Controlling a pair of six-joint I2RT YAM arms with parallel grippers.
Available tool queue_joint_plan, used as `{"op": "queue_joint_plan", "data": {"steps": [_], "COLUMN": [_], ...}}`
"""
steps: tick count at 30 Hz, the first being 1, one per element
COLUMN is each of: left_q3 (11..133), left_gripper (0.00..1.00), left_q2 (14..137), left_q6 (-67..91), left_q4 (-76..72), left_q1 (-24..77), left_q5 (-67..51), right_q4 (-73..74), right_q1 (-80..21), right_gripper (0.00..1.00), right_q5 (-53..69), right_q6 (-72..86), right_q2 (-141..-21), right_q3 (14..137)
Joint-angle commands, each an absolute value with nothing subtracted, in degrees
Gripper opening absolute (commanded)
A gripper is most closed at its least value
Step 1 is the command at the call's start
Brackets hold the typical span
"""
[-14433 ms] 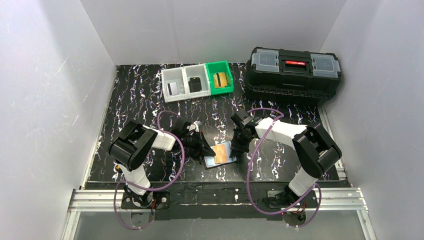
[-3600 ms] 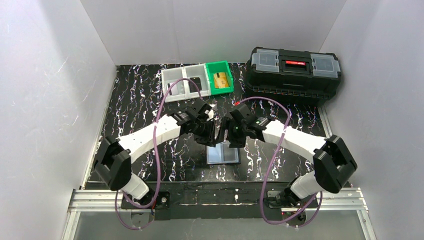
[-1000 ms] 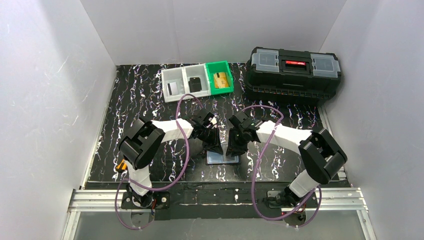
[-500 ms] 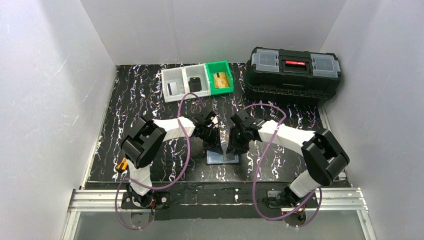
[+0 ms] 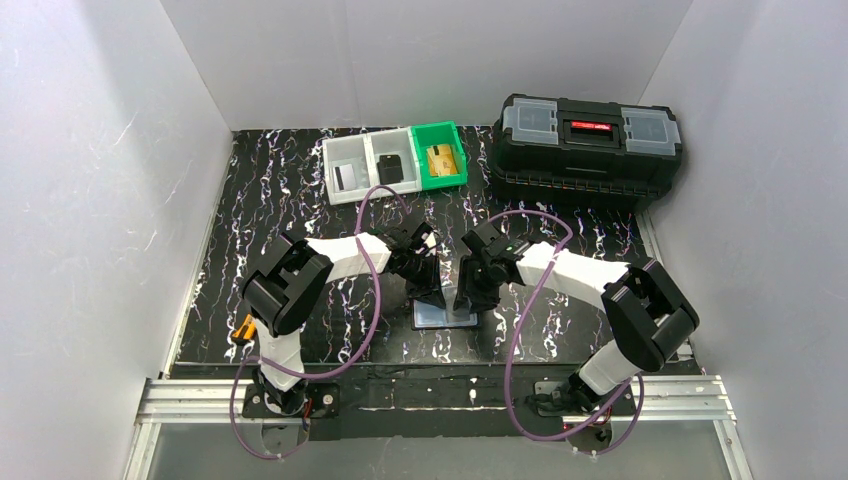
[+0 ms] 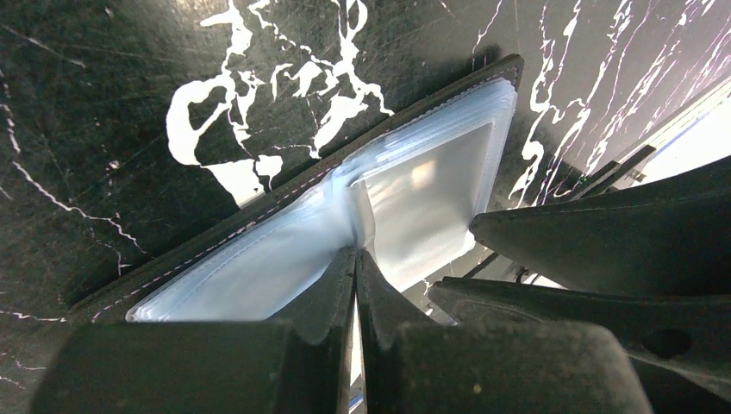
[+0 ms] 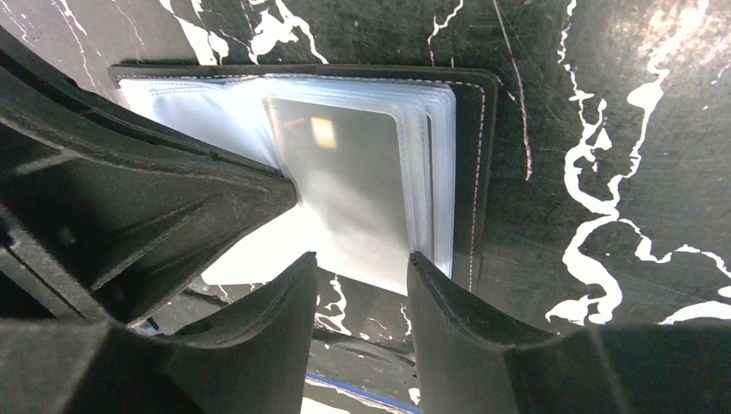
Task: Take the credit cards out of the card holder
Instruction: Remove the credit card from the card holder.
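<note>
My left claw [image 6: 355, 255] is pressed together, pinching a clear pocket leaf of the card holder [image 6: 215, 278], which lies open on the counter [image 5: 280, 205] between my arms. My right claw [image 7: 360, 259] is spread just over a whitish-silver card [image 7: 345, 164] inside its pocket.

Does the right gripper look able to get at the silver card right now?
Probably yes: the right gripper is open, straddling the edge of the silver card, with only clear plastic between, while the left gripper pinches the holder at its pockets. A clear sleeve covers the card.
</note>
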State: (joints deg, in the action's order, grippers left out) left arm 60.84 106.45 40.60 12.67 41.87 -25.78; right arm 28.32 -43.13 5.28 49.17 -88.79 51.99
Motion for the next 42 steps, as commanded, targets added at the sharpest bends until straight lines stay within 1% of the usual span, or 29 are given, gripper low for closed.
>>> {"op": "queue_joint_plan", "data": {"steps": [1,5,6,9,12,13,14,17,20,22,24,26,28,32,34,38,42], "left_q3": [59.19,59.11,59.08,58.67,58.58,58.58,58.74,59.36,60.33,60.98,61.38,61.57,61.39,59.95,59.01,58.07,58.17], "left_gripper": [0.01,0.00,0.00,0.00,0.00,0.00,0.00,0.04,0.08,0.11,0.15,0.18,0.19,0.19,0.18,0.16,0.15], "left_q2": [109.14,109.07,109.07,108.56,108.74,108.55,107.61,106.00,103.80,102.37,100.88,99.16,97.71,95.77,95.11,94.70,94.16], "left_q6": [38.15,38.24,38.33,38.30,38.42,38.56,38.54,38.23,37.62,37.15,36.79,36.23,35.87,35.03,35.00,35.20,35.04], "left_q4": [19.69,19.64,19.60,19.44,18.95,18.90,19.22,20.74,22.36,23.58,24.77,25.93,27.22,28.57,28.63,28.12,28.24], "left_q1": [42.36,42.38,42.37,42.37,42.41,42.37,42.37,42.37,42.37,42.36,42.40,42.38,42.36,42.35,42.21,42.16,41.96], "left_q5": [-18.81,-18.85,-18.89,-18.97,-19.39,-19.59,-19.48,-18.97,-18.02,-17.41,-16.39,-15.34,-14.09,-11.91,-11.32,-11.51,-11.60], "right_q4": [28.28,28.09,26.34,24.59,22.55,21.86,22.15,22.77,23.58,23.86,24.06,24.17,24.55,25.00,25.26,25.40,25.16], "right_q1": [-42.85,-42.80,-42.80,-42.76,-42.80,-42.80,-42.67,-42.33,-42.06,-42.01,-42.01,-42.01,-42.01,-42.01,-42.01,-42.09,-42.35], "right_gripper": [0.51,0.51,0.51,0.51,0.46,0.42,0.31,0.19,0.10,0.07,0.08,0.12,0.16,0.30,0.35,0.40,0.42], "right_q5": [4.24,4.33,6.63,8.18,10.59,11.16,10.86,10.16,9.34,9.00,8.90,8.89,8.71,8.75,8.94,9.77,10.70], "right_q6": [49.37,49.38,49.77,50.70,51.18,51.44,51.61,51.73,51.65,51.68,51.57,51.46,51.34,51.04,51.06,51.15,51.15], "right_q2": [-87.02,-86.17,-87.05,-87.14,-86.53,-86.72,-87.30,-87.62,-87.64,-87.52,-87.32,-87.11,-87.01,-86.72,-86.58,-86.36,-87.06], "right_q3": [50.95,50.45,50.05,48.86,48.79,48.76,48.95,48.68,48.65,48.67,48.96,49.27,49.79,50.67,51.42,53.12,54.78]}}
